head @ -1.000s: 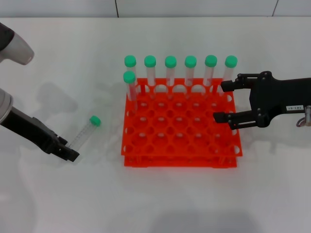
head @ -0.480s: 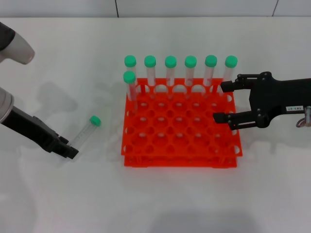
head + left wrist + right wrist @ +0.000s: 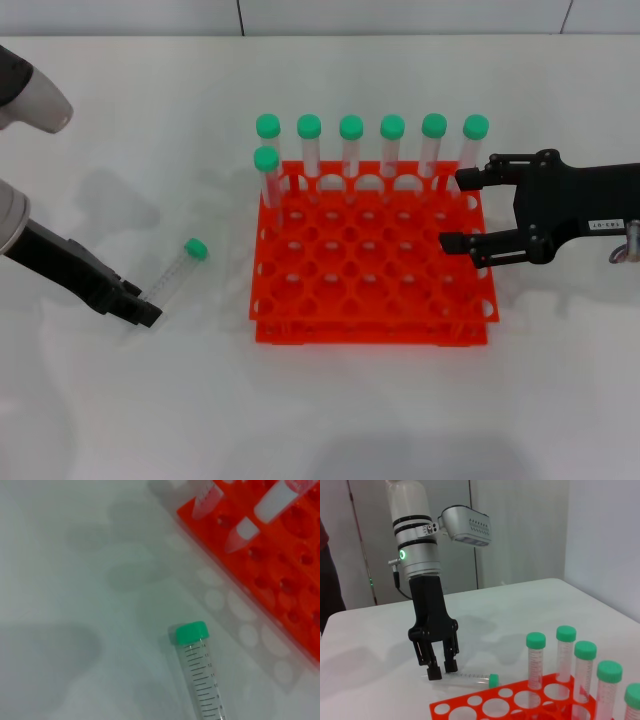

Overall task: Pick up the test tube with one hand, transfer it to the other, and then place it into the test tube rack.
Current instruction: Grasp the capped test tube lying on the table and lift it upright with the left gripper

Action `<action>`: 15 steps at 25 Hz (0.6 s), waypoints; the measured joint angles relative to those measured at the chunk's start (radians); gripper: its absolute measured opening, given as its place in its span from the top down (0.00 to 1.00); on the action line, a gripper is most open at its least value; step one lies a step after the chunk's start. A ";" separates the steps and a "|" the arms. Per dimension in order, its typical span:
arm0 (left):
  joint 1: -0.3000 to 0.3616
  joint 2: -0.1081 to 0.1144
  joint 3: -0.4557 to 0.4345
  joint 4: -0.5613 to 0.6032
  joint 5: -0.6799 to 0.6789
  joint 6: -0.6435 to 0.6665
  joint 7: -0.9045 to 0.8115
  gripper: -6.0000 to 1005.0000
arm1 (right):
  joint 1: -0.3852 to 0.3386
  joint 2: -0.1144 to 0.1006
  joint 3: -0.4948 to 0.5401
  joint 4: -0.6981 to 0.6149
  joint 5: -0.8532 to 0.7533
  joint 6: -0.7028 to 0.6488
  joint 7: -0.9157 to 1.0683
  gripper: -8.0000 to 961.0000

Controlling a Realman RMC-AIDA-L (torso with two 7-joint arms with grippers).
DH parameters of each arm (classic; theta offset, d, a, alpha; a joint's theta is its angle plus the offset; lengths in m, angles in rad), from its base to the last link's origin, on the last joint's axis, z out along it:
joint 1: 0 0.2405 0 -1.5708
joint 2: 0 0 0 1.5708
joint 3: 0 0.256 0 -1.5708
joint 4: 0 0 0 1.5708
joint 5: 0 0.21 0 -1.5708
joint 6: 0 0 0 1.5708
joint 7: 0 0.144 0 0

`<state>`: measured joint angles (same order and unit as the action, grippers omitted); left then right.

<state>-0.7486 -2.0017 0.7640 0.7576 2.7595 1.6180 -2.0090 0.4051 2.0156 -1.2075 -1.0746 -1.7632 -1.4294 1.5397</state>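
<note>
Low at the head view's left, the left end effector [image 3: 143,309] is straddling the tapered tip of the test tube [image 3: 176,272] lying on the surface [image 3: 120,400] — fingers still partly open around it, presumably starting a pickup — while the right end effector [image 3: 452,209] is waiting open and empty over the test tube rack [image 3: 372,318].

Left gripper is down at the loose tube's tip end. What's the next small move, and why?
Probably close the left gripper on the tube. The tube lies flat on the table, apart from the rack, and the right wrist view shows the open fingers straddling its tapered end, nothing yet gripped. The right gripper waits open over the rack.
</note>
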 joint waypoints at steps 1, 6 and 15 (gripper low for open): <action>0.000 0.000 0.001 0.000 0.000 -0.001 0.000 0.53 | 0.000 0.000 0.000 0.000 0.000 0.001 -0.002 0.17; -0.003 0.000 0.009 -0.008 0.000 -0.002 -0.001 0.53 | -0.001 0.000 0.000 0.001 0.002 0.004 -0.004 0.17; -0.008 0.000 0.009 -0.015 0.000 -0.014 -0.001 0.63 | 0.000 -0.002 0.000 0.001 0.011 0.006 -0.004 0.17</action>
<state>-0.7563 -2.0018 0.7732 0.7426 2.7597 1.6039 -2.0095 0.4049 2.0140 -1.2072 -1.0736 -1.7518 -1.4234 1.5355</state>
